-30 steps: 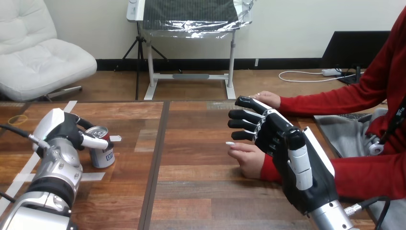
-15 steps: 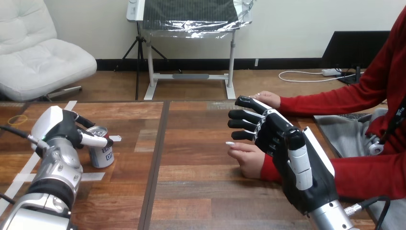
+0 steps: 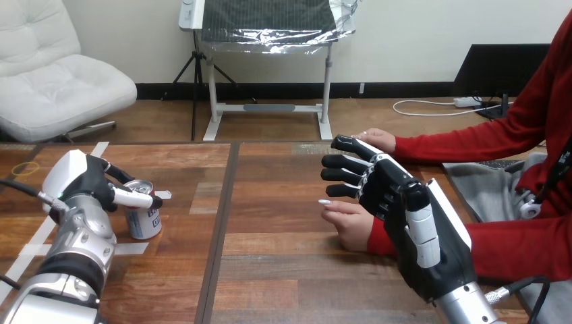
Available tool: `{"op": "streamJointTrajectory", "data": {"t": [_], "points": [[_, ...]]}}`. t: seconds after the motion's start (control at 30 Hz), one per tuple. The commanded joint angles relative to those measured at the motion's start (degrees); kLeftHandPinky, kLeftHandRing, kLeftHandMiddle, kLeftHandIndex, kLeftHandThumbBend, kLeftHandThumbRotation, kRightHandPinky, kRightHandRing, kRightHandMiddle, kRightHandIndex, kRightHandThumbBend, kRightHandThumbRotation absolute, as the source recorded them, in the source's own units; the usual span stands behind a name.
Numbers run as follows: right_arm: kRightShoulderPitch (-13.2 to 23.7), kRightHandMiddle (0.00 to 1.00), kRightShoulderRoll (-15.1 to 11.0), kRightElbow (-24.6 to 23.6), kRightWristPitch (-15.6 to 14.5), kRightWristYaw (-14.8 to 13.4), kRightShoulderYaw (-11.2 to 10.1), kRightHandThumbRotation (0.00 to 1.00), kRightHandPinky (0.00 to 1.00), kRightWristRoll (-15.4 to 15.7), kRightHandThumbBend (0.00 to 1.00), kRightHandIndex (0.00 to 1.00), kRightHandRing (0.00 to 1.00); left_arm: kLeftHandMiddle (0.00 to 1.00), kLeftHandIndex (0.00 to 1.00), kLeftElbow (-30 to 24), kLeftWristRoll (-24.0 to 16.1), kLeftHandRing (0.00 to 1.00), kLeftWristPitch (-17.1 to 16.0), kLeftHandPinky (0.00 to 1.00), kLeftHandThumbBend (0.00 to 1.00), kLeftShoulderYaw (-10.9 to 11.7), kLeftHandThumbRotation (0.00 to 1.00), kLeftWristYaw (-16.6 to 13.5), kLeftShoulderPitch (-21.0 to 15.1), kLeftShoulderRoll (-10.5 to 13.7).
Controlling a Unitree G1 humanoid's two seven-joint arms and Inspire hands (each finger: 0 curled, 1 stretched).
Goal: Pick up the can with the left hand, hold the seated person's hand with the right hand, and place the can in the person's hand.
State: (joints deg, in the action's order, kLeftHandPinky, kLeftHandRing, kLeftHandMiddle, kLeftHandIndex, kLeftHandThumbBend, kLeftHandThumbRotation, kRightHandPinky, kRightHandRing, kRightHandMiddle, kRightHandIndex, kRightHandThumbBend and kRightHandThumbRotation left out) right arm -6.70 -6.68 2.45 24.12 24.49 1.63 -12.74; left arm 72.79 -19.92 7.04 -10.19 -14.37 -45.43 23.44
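Note:
A small silver and blue can (image 3: 144, 221) stands upright on the wooden table (image 3: 270, 270) at the left. My left hand (image 3: 86, 181) is around its upper part, with the thumb (image 3: 133, 198) across the front just under the rim and curled fingers behind it. At the right, my right hand (image 3: 405, 209) is open, its straight fingers (image 3: 342, 175) pointing left. It hovers just over and beside the person's hand (image 3: 351, 223), which has its fingers pointing left. None of my fingers curl round it. The person's other hand (image 3: 376, 139) lies farther back.
White tape strips (image 3: 34, 248) and a small tape scrap (image 3: 163, 194) mark the table at the left, and a thin ring (image 3: 25, 169) lies at the far left edge. A dark seam (image 3: 219, 229) runs down the table. A grey bag (image 3: 482, 185) sits at the right.
My left hand has closed its fingers further around the can, and the can has stayed in place. My right hand and the person's hands have stayed still.

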Motion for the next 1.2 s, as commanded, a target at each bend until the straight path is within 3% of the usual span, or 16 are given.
{"op": "streamJointTrajectory", "data": {"t": [0.0,0.6,1.17], "points": [[2.28,0.79,0.04,-2.73,1.15,-0.02,-0.44,1.0,0.73,-0.73,0.87,0.84,0.78,0.48,0.51,-0.88,-0.66,0.42,-0.85,0.35,0.69,-0.28,0.0,-0.34,-1.9,-0.03],[2.28,0.8,0.16,-2.75,1.14,-0.23,-0.46,1.0,0.74,-0.68,0.87,0.85,0.79,0.49,0.5,-0.77,-1.49,0.43,0.1,0.36,0.7,-1.08,0.0,1.15,-2.1,0.18],[2.28,0.8,0.04,-2.85,1.04,-0.31,-0.42,1.0,0.75,-0.5,0.87,0.85,0.8,0.46,0.5,-0.87,-2.52,0.4,-1.24,0.33,0.74,-1.91,0.0,1.68,-1.46,0.67]]}}
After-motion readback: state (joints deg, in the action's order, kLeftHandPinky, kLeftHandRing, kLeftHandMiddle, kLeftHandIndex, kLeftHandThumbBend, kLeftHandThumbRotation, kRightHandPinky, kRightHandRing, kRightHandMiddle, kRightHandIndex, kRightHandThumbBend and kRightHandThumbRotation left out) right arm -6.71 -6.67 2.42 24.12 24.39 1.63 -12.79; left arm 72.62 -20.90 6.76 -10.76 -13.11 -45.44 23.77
